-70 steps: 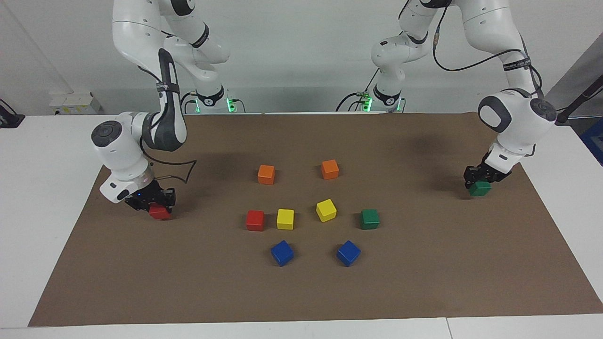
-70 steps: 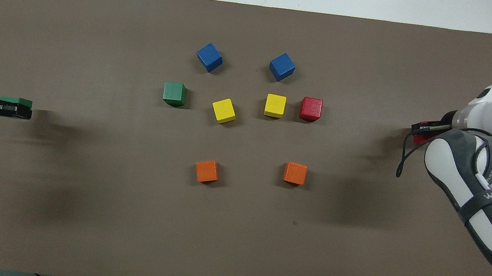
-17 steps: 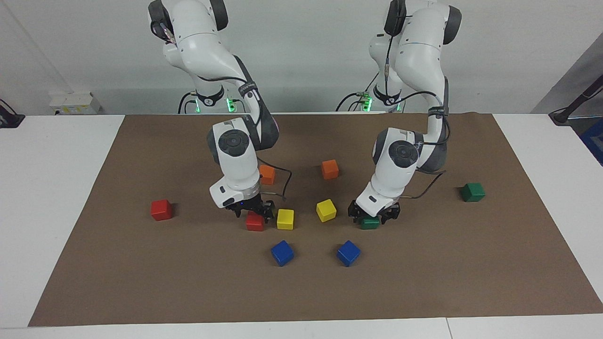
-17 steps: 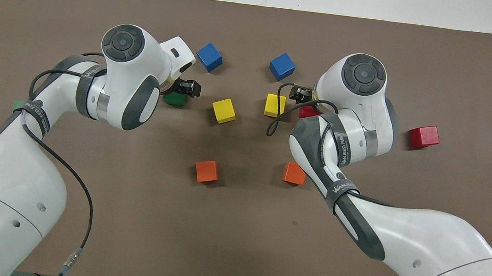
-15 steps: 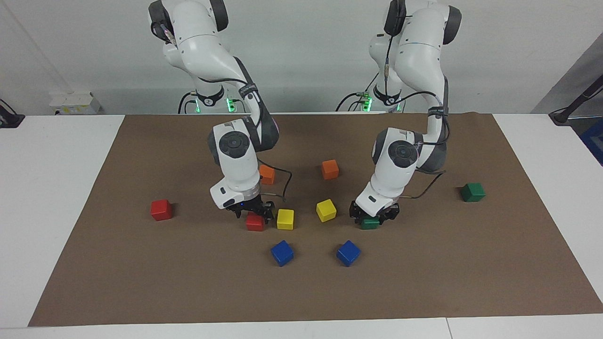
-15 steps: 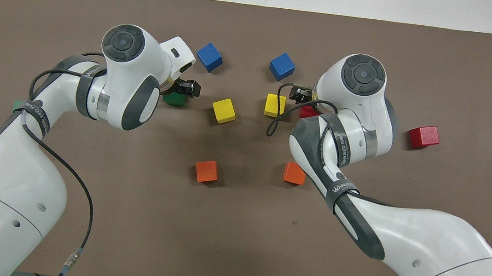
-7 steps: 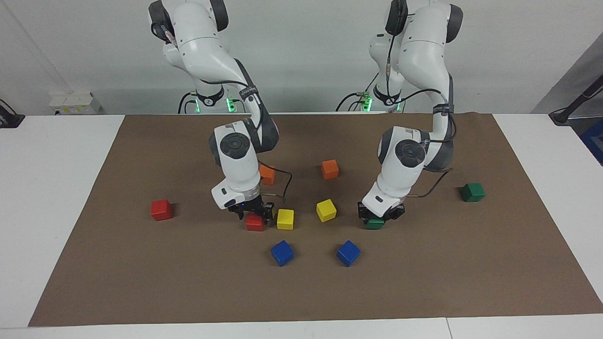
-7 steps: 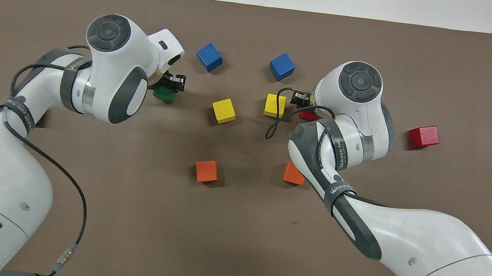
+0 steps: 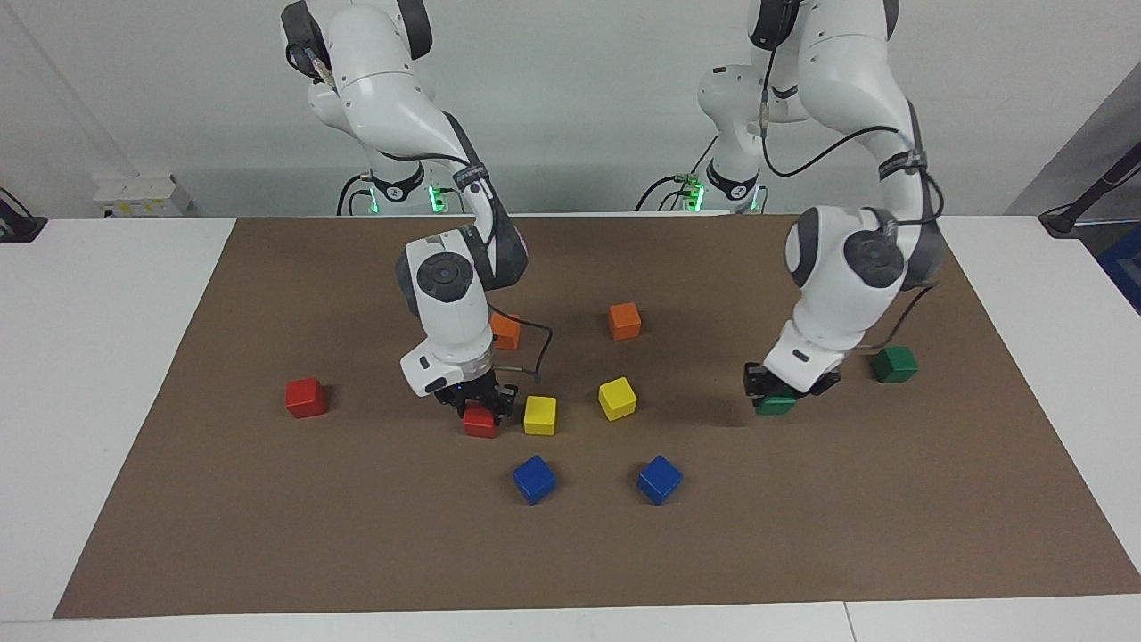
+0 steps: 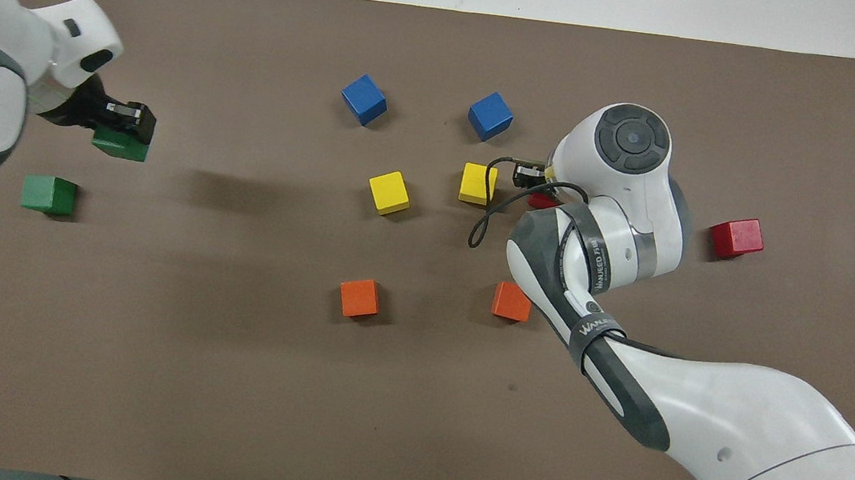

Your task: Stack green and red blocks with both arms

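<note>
One green block hangs a little above the brown mat, my left gripper shut on it. The other green block lies on the mat close by, toward the left arm's end. My right gripper is down at the mat, shut on a red block beside a yellow cube; the arm hides most of this block from above. The second red block lies alone toward the right arm's end.
Two yellow cubes sit mid-mat. Farther from the robots lie two blue cubes. Two orange cubes are nearer the robots. The brown mat covers the white table.
My left gripper closed on the green block, lifted it and carried it toward the left arm's end, near the other green block. My right gripper shut on the red block beside the yellow cube.
</note>
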You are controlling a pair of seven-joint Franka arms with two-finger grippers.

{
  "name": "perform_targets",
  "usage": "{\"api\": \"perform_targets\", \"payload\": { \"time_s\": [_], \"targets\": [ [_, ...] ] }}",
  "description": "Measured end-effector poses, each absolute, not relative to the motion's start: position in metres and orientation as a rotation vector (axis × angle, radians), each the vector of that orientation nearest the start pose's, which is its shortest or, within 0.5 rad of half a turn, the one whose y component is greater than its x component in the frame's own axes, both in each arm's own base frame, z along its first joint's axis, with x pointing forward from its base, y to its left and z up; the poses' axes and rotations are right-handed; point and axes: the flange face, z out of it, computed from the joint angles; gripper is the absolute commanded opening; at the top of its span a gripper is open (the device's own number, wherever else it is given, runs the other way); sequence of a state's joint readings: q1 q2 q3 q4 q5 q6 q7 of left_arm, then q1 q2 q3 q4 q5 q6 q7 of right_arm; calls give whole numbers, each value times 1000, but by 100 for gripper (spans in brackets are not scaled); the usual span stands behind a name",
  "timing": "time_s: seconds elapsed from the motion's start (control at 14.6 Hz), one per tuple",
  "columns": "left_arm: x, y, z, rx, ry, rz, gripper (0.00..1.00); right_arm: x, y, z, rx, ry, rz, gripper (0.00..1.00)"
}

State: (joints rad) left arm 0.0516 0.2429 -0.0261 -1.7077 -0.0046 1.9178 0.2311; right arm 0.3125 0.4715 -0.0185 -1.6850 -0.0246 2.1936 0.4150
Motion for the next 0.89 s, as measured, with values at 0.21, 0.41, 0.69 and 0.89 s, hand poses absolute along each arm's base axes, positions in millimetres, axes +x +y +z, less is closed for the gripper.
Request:
{"api": "perform_targets", "payload": {
  "time_s": [0.21,0.41,0.69,0.89],
  "targets": [
    [606,103,430,-3140,377,63,0,656,126,402,-3157,-33,-102,0],
    [590,140,406,-3136,340,15,0,648,43,462,-3157,-262,-136,0],
    [572,144,379,-3132,328,-9,0,630,-19,495,-3157,-348,-111,0],
    [568,148,377,-3138,308,-18,0,627,-32,476,-3160,-322,-108,0]
  ]
}}
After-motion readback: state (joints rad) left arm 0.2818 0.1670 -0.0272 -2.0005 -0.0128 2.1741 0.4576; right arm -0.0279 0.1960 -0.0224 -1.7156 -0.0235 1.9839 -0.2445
